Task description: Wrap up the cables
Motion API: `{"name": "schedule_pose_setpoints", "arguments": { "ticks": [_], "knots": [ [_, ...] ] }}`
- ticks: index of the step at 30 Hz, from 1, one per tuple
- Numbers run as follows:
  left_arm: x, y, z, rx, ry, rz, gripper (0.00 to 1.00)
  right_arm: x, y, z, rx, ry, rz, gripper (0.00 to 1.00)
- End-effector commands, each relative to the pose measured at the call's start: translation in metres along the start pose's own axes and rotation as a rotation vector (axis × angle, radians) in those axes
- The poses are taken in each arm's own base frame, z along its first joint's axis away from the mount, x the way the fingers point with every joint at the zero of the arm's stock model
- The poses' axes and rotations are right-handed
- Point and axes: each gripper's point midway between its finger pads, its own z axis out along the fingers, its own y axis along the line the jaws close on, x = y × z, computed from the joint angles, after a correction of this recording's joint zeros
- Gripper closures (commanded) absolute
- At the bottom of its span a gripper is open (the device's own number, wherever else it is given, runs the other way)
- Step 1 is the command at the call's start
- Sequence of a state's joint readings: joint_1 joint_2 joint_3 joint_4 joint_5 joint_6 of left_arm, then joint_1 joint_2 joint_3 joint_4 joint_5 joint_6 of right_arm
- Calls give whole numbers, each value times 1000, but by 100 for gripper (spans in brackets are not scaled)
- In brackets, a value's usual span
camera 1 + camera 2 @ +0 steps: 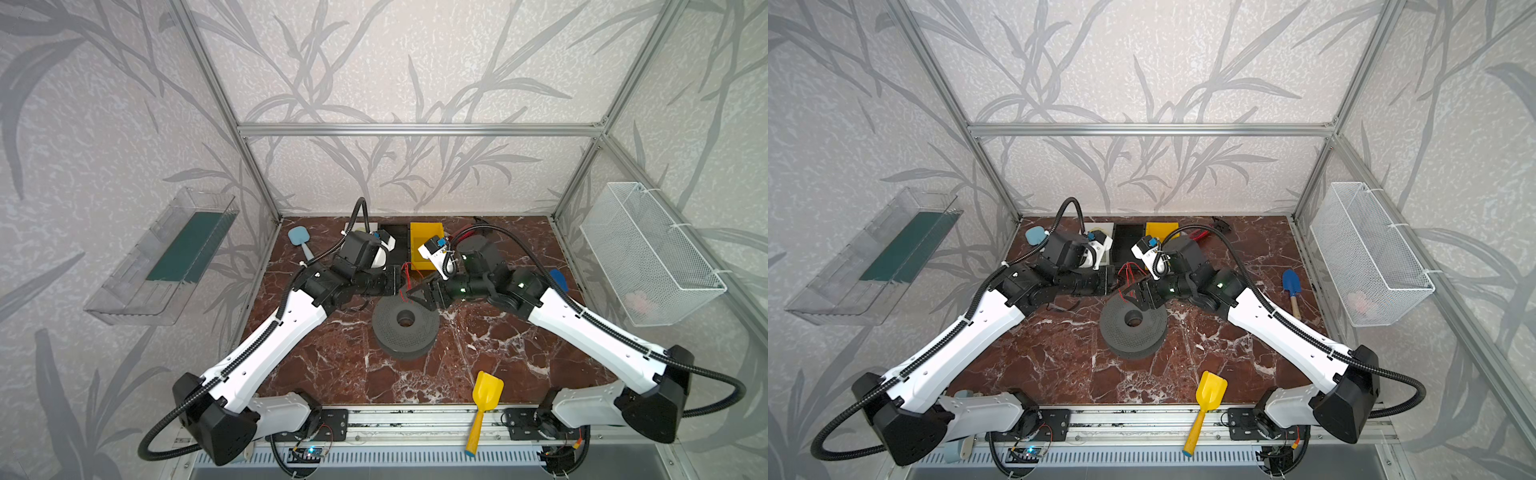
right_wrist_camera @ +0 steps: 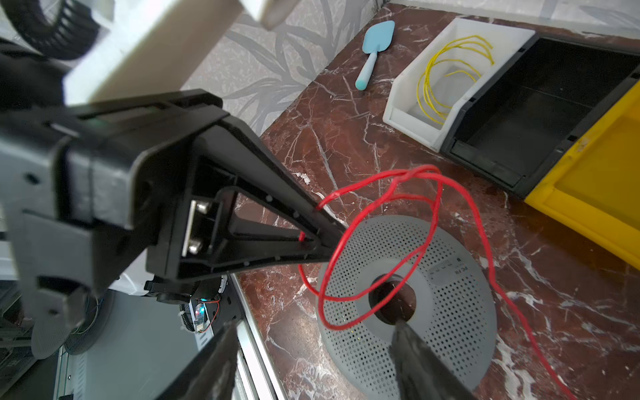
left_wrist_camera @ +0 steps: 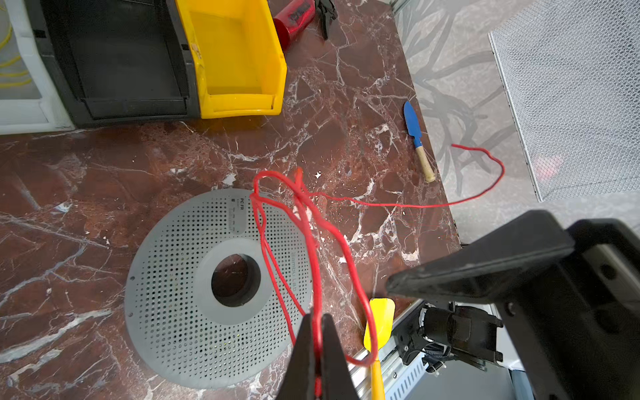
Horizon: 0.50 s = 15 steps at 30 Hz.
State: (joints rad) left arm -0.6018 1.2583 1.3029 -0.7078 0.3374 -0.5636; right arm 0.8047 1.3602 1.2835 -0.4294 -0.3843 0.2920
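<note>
A thin red cable (image 3: 304, 207) hangs in loose loops above the grey perforated spool (image 3: 173, 277). My left gripper (image 3: 316, 317) is shut on it, with the strand pinched between the two black tips. One long end trails off to the side past the table's edge. My right gripper (image 2: 315, 323) faces the left one (image 2: 332, 239) just above the spool (image 2: 450, 311); it is open with nothing between its fingers, and the red loops (image 2: 433, 214) hang just in front of them. In both top views the grippers (image 1: 398, 280) (image 1: 415, 293) meet behind the spool (image 1: 386, 328). A yellow cable (image 2: 429, 79) lies coiled in the white bin (image 2: 408, 104).
A black bin (image 2: 519, 114) and a yellow bin (image 3: 242, 62) stand beside the white one at the back. A yellow scoop (image 1: 484, 403) lies at the front edge, a blue trowel (image 1: 1291, 291) at the right and a light blue one (image 2: 375, 45) at the back left. A wire basket (image 1: 648, 253) hangs on the right wall.
</note>
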Motion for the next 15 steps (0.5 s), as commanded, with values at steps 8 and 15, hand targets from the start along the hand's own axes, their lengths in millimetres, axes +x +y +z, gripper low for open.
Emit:
{"name": "schedule_pose_setpoints", "arguments": {
  "ticks": [8,15],
  "knots": [
    [-7,-11,-11,33,-32,-8,100,2,0,28,-14,-24,-50,67],
    [-4,-8,-12,14,-17,-3,100,3,-10,28,47,-21,-65,100]
  ]
}}
